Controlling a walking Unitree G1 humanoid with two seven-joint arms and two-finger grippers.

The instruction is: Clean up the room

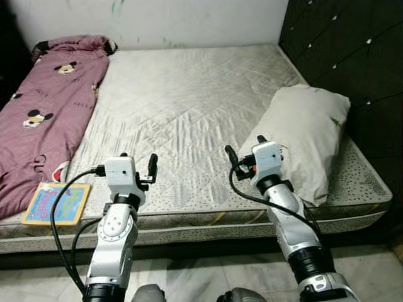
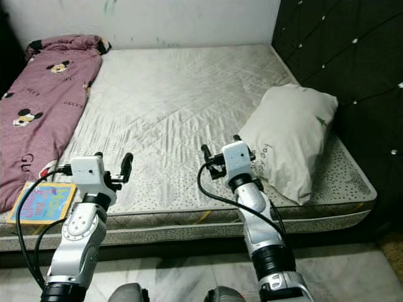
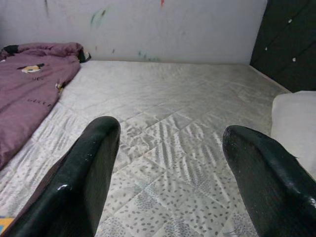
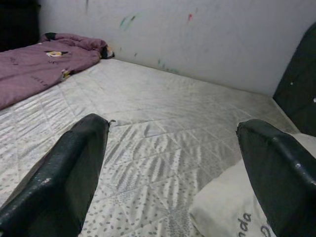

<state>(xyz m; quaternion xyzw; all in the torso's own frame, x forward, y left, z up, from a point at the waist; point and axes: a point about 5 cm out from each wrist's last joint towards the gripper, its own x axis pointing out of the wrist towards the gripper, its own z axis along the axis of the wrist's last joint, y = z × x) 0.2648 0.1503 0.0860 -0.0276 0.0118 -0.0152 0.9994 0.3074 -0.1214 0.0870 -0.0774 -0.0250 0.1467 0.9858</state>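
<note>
1. Left eye view: a bare quilted grey-white mattress (image 1: 189, 107) spans the middle of the frame. A maroon cartoon-print blanket (image 1: 44, 107) lies along its left side, a colourful flat children's book (image 1: 56, 203) at the lower left edge, and a cream rectangular pillow (image 1: 302, 135) at the right by the dark tufted headboard (image 1: 352, 50). The left gripper (image 1: 136, 165) and right gripper (image 1: 244, 150) hover over the near edge.
2. Right eye view: same layout; the right gripper sits just beside the pillow, though contact is hard to judge.
3. Left wrist view: its black fingers (image 3: 84, 182) are spread apart, holding nothing.
4. Right wrist view: its fingers (image 4: 69, 173) are likewise wide apart above the mattress, pillow at the lower right.
</note>
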